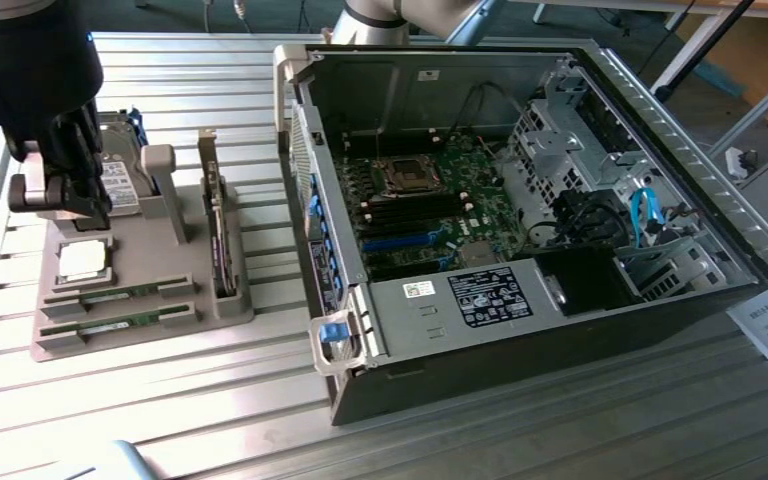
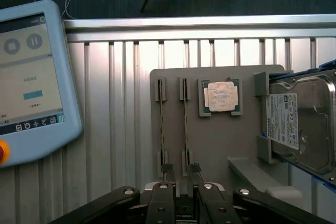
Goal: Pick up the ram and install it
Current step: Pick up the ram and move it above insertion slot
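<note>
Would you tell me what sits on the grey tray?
A ram stick, a second ram stick, a silver processor, a hard drive and an upright expansion card. In the exterior view the tool hides part of the hard drive.

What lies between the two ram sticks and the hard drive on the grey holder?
The square silver processor, lying flat on the holder; the wrist view shows it clearly.

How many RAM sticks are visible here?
2. Both lie side by side in the grey holder: one ram beside the processor chip, the other ram next to the first. Others may be hidden.
</note>
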{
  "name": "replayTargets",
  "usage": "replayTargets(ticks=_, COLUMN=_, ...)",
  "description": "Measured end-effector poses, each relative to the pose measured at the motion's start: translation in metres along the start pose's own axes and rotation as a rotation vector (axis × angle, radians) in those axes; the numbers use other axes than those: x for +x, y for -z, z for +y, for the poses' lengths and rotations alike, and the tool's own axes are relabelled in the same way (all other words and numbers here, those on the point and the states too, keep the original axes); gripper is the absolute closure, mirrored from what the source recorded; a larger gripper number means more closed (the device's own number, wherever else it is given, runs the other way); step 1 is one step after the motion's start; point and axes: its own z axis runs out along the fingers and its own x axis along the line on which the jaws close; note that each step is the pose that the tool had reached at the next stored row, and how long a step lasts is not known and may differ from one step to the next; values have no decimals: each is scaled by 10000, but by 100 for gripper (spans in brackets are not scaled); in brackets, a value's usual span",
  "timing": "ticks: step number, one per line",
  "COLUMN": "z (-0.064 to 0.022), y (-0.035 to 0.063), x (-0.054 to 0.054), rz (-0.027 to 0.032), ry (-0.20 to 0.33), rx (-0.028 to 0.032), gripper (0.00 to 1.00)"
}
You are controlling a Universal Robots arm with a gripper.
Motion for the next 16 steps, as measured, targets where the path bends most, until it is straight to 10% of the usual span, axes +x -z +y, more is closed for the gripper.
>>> replayTargets(ticks=4, z=1, y=1, x=-1, rz=-48, ry=0, rx=-1, gripper=76)
replayTargets(ticks=7, z=0, y=0, x=-1, rz=-189, ry=5, rx=6, gripper=76)
replayTargets(ticks=16, z=2, y=0, x=0, rz=-87, ry=7, rx=208, gripper=76)
